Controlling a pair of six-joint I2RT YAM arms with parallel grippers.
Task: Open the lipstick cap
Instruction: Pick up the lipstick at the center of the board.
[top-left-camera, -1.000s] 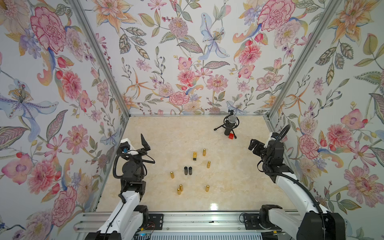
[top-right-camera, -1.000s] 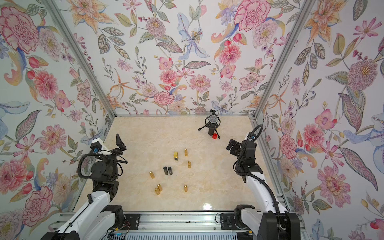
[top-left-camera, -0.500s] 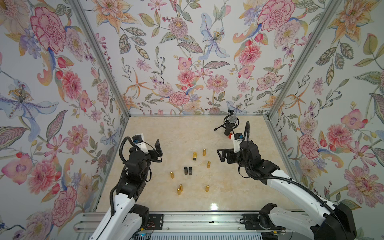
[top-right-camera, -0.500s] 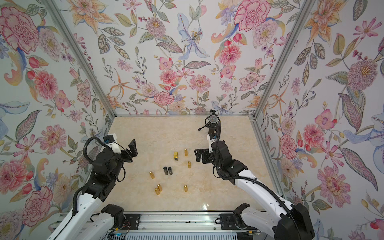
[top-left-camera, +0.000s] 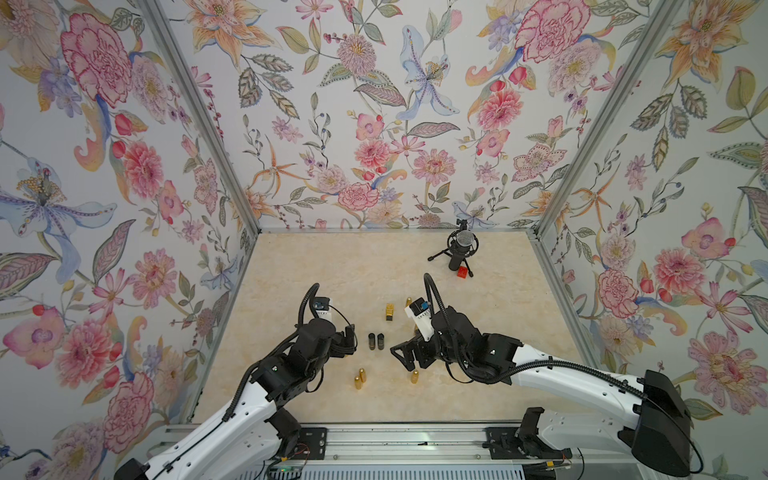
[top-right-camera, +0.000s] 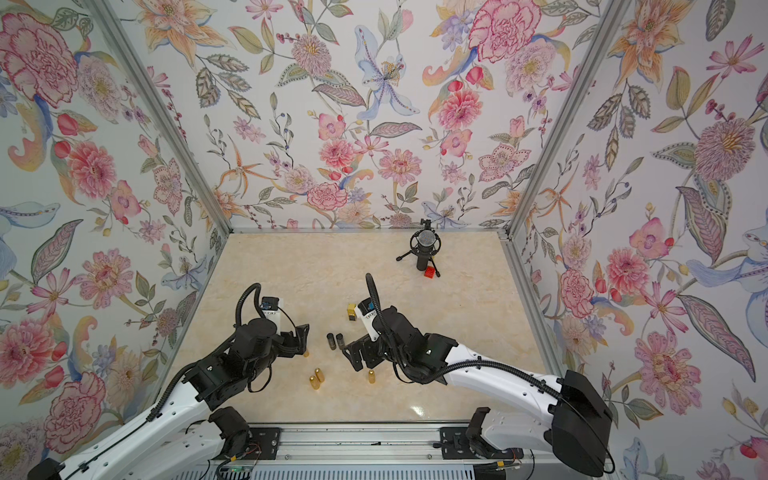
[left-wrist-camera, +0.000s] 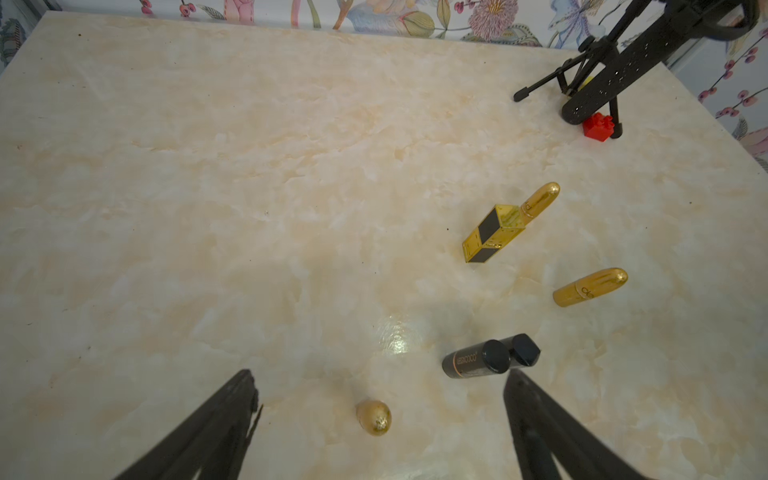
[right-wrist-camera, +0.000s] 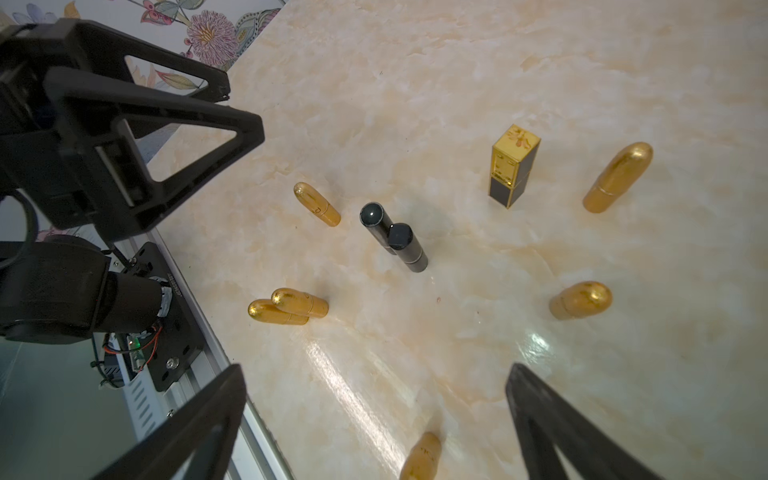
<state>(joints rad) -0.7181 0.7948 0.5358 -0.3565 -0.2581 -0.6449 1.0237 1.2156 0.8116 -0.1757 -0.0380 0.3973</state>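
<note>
1. the left gripper (top-left-camera: 350, 338) hangs just left of the black lipsticks (top-left-camera: 377, 341), its jaws spread wide and gripping nothing.
2. a capped gold lipstick (left-wrist-camera: 374, 417) stands upright left of the black lipsticks, beneath that gripper. in the left wrist view it shows between the two fingers (left-wrist-camera: 224, 415), clear of both.
3. a pair of gold lipsticks (top-left-camera: 360, 377) stands close together, nearer the robot than the black lipsticks and slightly left.
4. the black lipsticks stand side by side on the table (top-left-camera: 374, 270), caps on.
5. a square gold-and-black lipstick (top-left-camera: 389, 311) stands just beyond the black lipsticks, slightly right.
6. a lone gold lipstick (top-left-camera: 414, 377) stands right of the black lipsticks and nearer the robot, just beside the right gripper (top-left-camera: 401, 358), whose jaws gape empty.
</note>
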